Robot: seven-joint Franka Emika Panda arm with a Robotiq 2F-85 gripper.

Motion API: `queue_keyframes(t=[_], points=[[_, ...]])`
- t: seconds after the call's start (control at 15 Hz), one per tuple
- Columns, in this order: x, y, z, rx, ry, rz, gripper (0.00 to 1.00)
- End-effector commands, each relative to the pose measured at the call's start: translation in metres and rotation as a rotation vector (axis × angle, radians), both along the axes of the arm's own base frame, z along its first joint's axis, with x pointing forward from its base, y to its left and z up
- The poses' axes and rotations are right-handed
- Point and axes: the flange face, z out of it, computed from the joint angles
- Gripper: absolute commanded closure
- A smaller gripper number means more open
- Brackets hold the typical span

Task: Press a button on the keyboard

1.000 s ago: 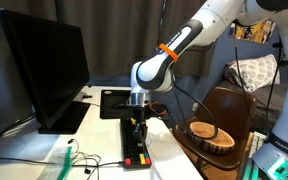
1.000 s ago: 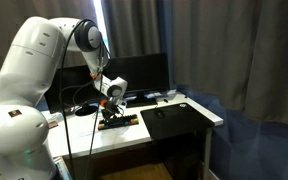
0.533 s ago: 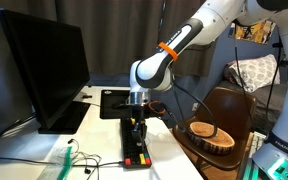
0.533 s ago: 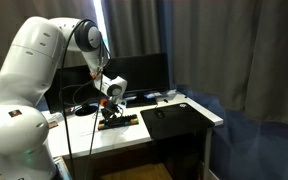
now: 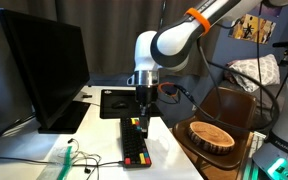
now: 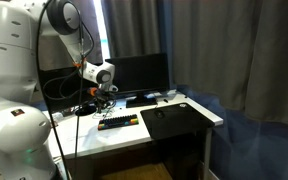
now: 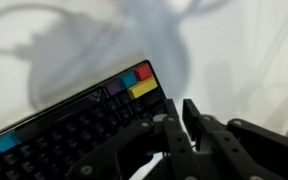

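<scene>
The keyboard (image 5: 136, 148) lies flat on the white table (image 5: 99, 135), long and black, with a few red and yellow keys near the end closest to the camera in that exterior view. In another exterior view it (image 6: 117, 121) sits between the robot's base and a flat black mat (image 6: 179, 118), just beside the mat's edge. The wrist view shows its corner (image 7: 74, 125) with red and yellow keys at the end of the top rows.

The gripper (image 5: 142, 118) points down at a tilt over the far end of the keyboard. In an exterior view it (image 6: 102, 97) hangs clearly above the keys, not touching them. In the wrist view the gripper (image 7: 184, 125) has its two fingers (image 7: 196, 125) drawn close together with nothing between them, and the keyboard's corner lies below and to the side of the tips.

A large dark monitor (image 5: 44, 70) stands on the table to one side of the keyboard, and the mat (image 5: 117, 103) lies beyond it. A clear plastic bag with a green seal lies at the near edge of the table. Off the table, a slice of log (image 5: 209, 133) rests on a brown surface
</scene>
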Motion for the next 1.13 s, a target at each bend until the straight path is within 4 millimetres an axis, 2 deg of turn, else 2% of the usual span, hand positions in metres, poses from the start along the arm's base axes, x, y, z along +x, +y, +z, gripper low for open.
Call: queue_keyframes(t=[0.0, 0.27, 0.47, 0.53, 0.67, 0.8, 0.87, 1.07], points=[[-0.030, -0.029, 0.053, -0.127, -0.137, 0.028, 0.54], [-0.054, -0.066, 0.102, -0.177, -0.288, 0.034, 0.26], [-0.075, -0.089, 0.131, -0.166, -0.357, 0.038, 0.05], [-0.082, -0.097, 0.138, -0.164, -0.376, 0.036, 0.01], [-0.097, -0.113, 0.150, -0.126, -0.406, 0.044, 0.00], [-0.112, -0.126, 0.155, -0.039, -0.398, 0.150, 0.00], [-0.090, -0.110, 0.150, -0.108, -0.390, 0.088, 0.00], [-0.105, -0.123, 0.155, -0.063, -0.404, 0.135, 0.00]])
